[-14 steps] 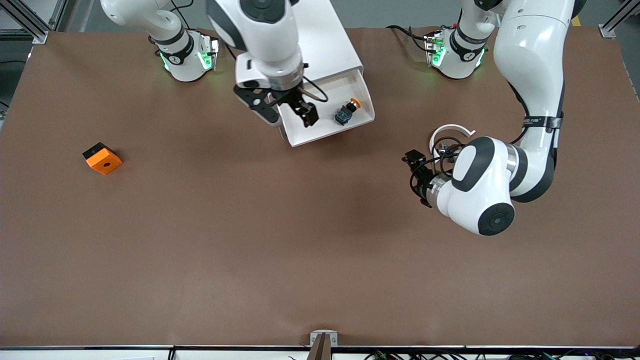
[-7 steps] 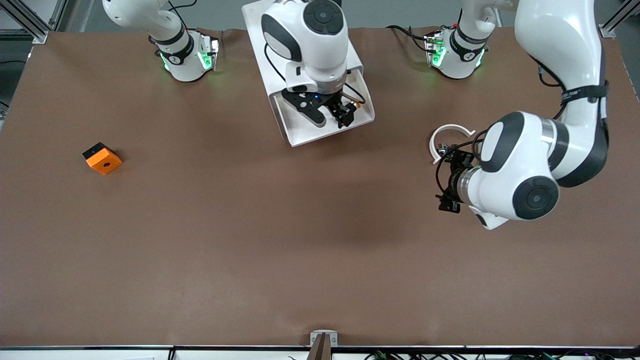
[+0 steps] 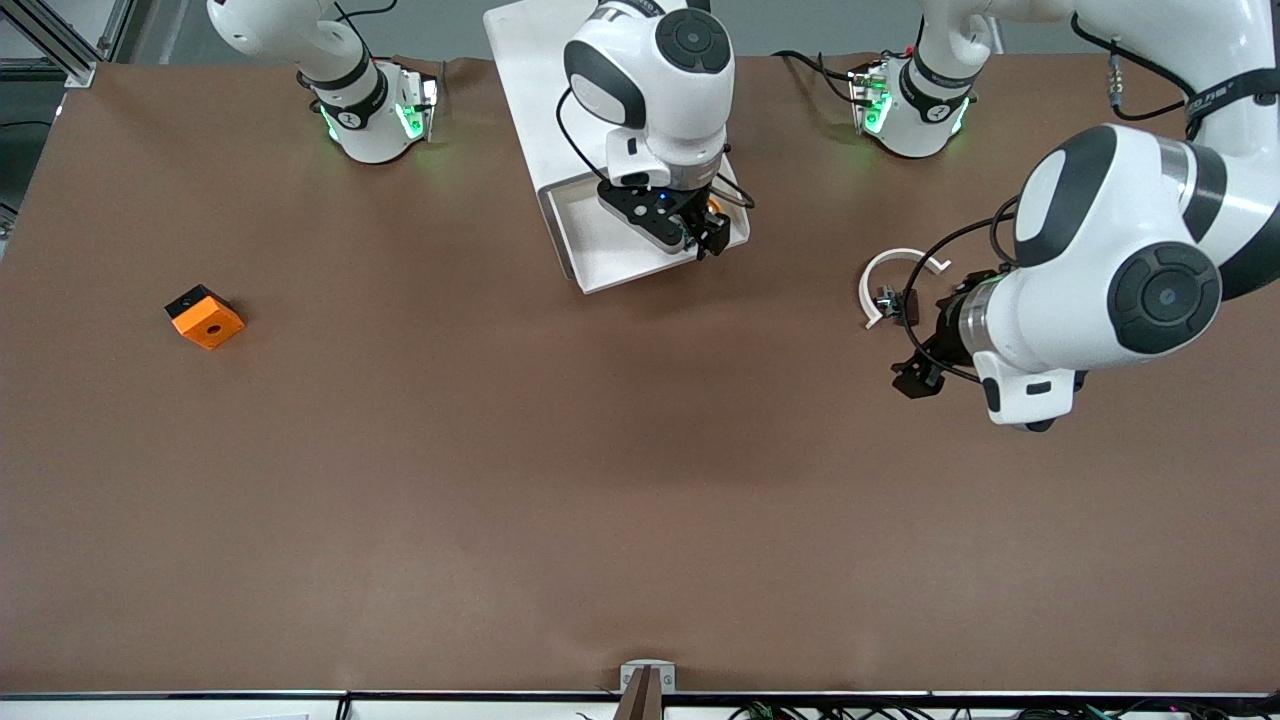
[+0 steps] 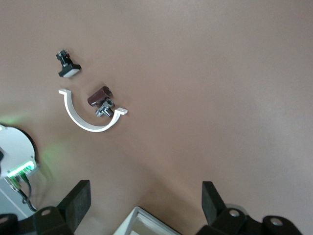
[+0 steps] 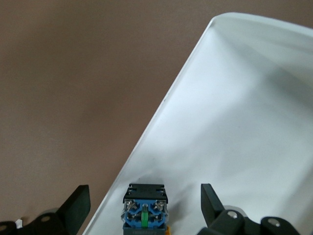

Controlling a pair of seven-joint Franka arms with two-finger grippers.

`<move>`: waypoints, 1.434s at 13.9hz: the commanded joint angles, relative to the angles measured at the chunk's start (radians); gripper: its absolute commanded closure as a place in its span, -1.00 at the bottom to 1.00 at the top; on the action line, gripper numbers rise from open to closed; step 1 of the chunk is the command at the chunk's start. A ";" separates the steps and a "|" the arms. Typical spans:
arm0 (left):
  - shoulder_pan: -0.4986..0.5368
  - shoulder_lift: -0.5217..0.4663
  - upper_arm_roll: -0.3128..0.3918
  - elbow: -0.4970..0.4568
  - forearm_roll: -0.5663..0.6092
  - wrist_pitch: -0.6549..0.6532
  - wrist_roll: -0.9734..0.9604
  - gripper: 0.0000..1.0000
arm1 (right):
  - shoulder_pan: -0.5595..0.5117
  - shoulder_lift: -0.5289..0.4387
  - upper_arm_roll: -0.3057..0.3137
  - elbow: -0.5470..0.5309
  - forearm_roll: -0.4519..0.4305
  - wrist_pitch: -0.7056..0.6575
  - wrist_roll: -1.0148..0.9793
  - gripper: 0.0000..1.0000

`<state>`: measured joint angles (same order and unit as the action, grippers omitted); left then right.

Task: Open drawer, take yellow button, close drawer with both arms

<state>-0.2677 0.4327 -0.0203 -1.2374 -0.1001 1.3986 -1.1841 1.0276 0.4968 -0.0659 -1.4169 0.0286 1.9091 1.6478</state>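
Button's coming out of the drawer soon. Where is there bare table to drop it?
Widest bare patch: the brown table between the orange block and the white curved ring, nearer the front camera than the drawer. It is crowded around the ring, where small dark parts lie and the left claw hovers.

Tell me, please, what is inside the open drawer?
The button lies in the drawer, under the open right gripper. From the front, the gripper covers most of it.
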 commanded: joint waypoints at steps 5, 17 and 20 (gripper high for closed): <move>-0.008 -0.078 -0.006 -0.119 0.075 0.000 0.080 -1.00 | 0.023 0.026 -0.012 0.032 -0.018 -0.002 0.017 -1.00; 0.001 -0.111 -0.004 -0.154 0.077 0.014 0.106 -1.00 | 0.023 0.029 -0.012 0.032 -0.007 0.001 0.015 -0.35; -0.008 -0.115 -0.004 -0.151 0.077 0.014 0.097 -1.00 | 0.023 0.029 -0.012 0.032 -0.002 0.004 0.017 -0.11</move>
<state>-0.2700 0.3426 -0.0233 -1.3692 -0.0439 1.4017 -1.0972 1.0387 0.5099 -0.0674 -1.4107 0.0230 1.9134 1.6479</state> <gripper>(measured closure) 0.000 0.410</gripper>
